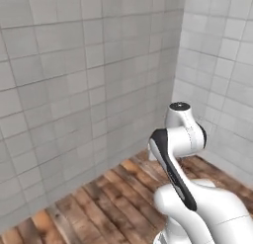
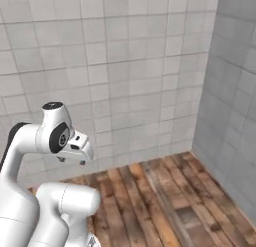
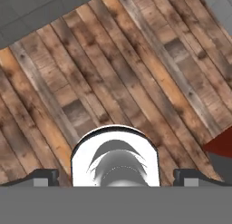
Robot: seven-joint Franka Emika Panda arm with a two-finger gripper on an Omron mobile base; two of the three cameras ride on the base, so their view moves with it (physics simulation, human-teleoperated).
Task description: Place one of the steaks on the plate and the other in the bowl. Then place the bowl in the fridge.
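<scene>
1. Wooden floor planks point(image 1: 108, 198), brown and worn, run up to grey tiled walls point(image 1: 74, 90) that meet in a corner; the base faces this bare corner.
2. Judging from that, the task looks barely begun: no steak sits on a plate or in a bowl anywhere in these pictures, and the bowl is not in the fridge as far as can be seen.
3. Everything seems left to do: find the counter, move one steak to the plate, the other to the bowl, then carry the bowl to the fridge.
4. White arm point(image 2: 30, 156) is folded close above the base, its hand pointing down at the floor.
5. The gripper point(image 3: 116, 177) has its two dark fingertips point(image 3: 43, 177) standing wide apart at the bottom of the hand view, with only the robot's own white base and floor showing between them.
6. Where the steaks, plate, bowl and fridge stand cannot be told from here.
7. A dark red shape point(image 3: 221, 146) is cut off at the right edge of the hand view; it may be cabinet or fridge panelling, but too little shows to say.
</scene>
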